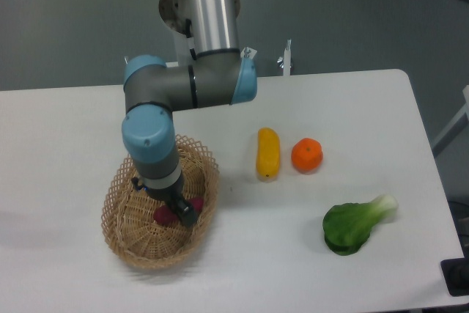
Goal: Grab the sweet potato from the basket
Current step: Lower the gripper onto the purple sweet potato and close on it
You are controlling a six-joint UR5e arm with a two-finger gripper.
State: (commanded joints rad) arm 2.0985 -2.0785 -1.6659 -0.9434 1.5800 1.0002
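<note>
The grey-jointed robot arm (192, 87) with light-blue caps is showing a polished silver tube for its upper link, and a small black gripper (178, 209) is hanging off its wrist, jaws dark and stubby.
</note>
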